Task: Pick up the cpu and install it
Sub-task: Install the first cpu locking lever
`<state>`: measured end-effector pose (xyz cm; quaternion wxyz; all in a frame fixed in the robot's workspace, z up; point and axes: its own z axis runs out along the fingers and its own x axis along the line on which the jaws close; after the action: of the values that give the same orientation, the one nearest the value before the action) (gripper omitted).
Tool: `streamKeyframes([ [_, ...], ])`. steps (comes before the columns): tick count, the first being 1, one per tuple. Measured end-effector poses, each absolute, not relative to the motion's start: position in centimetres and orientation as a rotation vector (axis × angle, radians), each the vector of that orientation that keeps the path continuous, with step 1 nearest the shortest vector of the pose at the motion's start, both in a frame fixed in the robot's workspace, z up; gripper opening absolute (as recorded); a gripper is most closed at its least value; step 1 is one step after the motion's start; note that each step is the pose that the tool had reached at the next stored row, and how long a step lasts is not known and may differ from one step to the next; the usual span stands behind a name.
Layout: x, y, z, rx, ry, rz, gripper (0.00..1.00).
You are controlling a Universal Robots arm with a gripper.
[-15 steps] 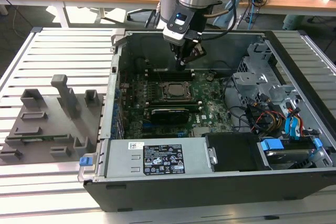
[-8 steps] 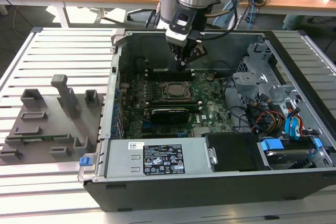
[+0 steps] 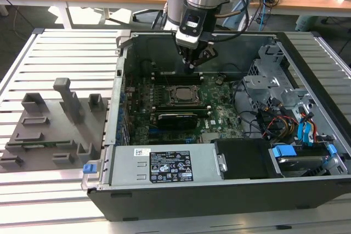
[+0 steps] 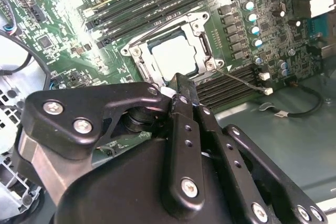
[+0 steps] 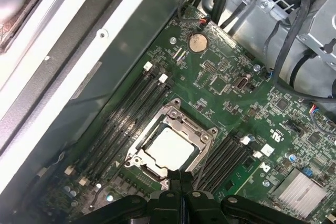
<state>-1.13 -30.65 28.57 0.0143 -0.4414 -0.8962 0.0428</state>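
Claw [image 3: 190,68] hovered clenched and empty; the cpu [image 3: 180,95] lay below it, slightly nearer, seated in the motherboard socket [image 5: 202,134].

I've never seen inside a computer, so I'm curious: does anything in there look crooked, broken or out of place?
Nothing stands out. The cpu lies flat and square inside its socket frame, and the gripper hangs above its edge, shut and empty.
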Motion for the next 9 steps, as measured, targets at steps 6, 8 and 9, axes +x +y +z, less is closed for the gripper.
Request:
streamKeyframes([
  [6,-1.13,-30.65,28.57,-1.295,-2.830,0.135,0.11],
  [8,-1.13,-30.65,28.57,-1.283,-2.836,0.135,0.11],
  [9,-1.13,-30.65,28.57,-1.276,-2.840,0.135,0.11],
])
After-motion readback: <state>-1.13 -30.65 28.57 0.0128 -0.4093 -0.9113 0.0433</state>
